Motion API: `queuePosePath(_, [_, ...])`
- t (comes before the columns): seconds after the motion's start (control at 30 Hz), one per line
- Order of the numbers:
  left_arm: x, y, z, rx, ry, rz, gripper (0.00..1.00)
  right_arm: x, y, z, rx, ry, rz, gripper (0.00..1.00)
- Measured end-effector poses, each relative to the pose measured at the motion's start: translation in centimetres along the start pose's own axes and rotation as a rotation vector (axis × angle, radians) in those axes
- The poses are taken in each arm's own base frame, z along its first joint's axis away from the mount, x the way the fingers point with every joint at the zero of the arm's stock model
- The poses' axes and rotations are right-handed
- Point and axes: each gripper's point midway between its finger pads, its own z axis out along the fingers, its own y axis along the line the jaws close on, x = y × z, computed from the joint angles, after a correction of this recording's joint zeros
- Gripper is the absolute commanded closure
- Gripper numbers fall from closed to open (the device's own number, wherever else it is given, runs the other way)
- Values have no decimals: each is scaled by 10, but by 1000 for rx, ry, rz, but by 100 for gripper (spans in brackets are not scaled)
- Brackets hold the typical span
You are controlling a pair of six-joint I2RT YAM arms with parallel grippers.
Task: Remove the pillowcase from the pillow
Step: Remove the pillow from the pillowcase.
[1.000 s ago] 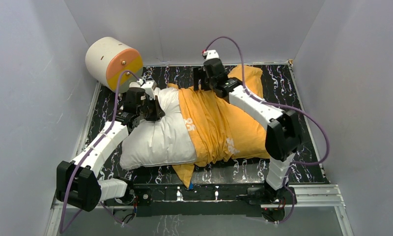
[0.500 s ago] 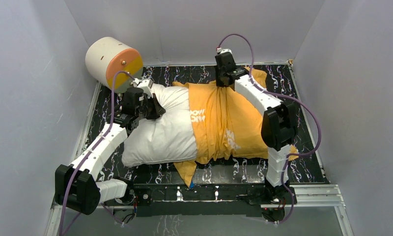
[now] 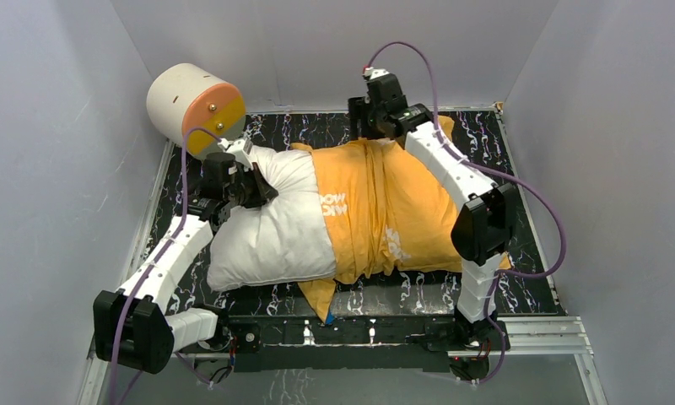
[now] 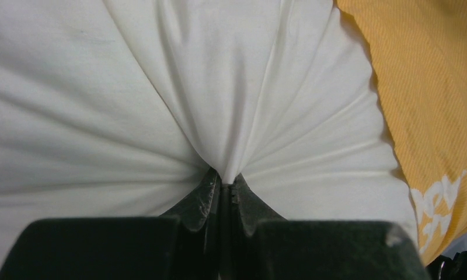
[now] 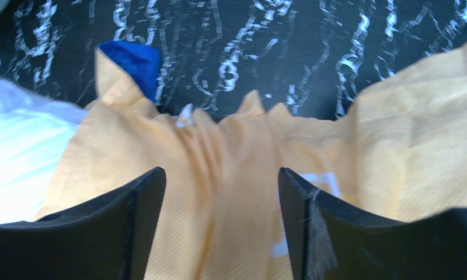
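Pillowcase (image 5: 394, 146) bunches beneath spread right pincer (image 5: 220, 175); left pincer (image 4: 222, 182) pinches pillow (image 4: 103, 116).

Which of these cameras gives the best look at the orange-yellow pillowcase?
The top view: nearly the whole pillowcase shows, covering the right part of the white pillow. The left wrist view catches only an orange strip at its edge; the right wrist view shows a wrinkled edge close up, with a blue corner.

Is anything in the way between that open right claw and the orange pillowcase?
Nothing visible. The right gripper is open right above the bunched pillowcase at its far edge; the left gripper pinches the pillow.
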Motion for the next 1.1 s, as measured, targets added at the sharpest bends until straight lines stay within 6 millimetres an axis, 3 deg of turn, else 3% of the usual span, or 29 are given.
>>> queuePosePath(0.13, [-2, 11, -3, 9, 3, -44, 100, 9, 48, -5, -40, -9, -71, 19])
queuePosePath(0.23, [-2, 17, -4, 9, 4, -67, 100, 32, 70, 5, -31, 23, -131, 29])
queuePosePath(0.3, [-2, 18, -4, 10, 4, -71, 100, 48, 68, 18, 16, 51, -168, 53])
queuePosePath(0.4, [-4, 17, -3, 13, -2, -73, 100, 52, 47, 33, 113, 22, -200, 91])
queuePosePath(0.53, [-6, 18, -5, 2, -15, -85, 100, 35, 15, 41, 201, -52, -184, 98])
queuePosePath(0.7, [-14, 16, -10, 4, -52, -105, 100, 18, -23, 42, 183, -37, -98, 86])
queuePosePath(0.8, [-15, 18, -11, 9, -53, -123, 100, 21, -22, 37, 114, 5, -58, 77])
queuePosePath(0.87, [-14, 19, -11, 8, -46, -133, 100, 21, -17, 26, 71, 17, -32, 59])
queuePosePath(0.97, [-11, 22, -12, 8, -38, -141, 100, 18, -15, -5, 13, -8, 13, 31])
queuePosePath(1.1, [-11, 29, -15, -9, -38, -151, 100, -4, -23, -88, -72, -149, 72, 19])
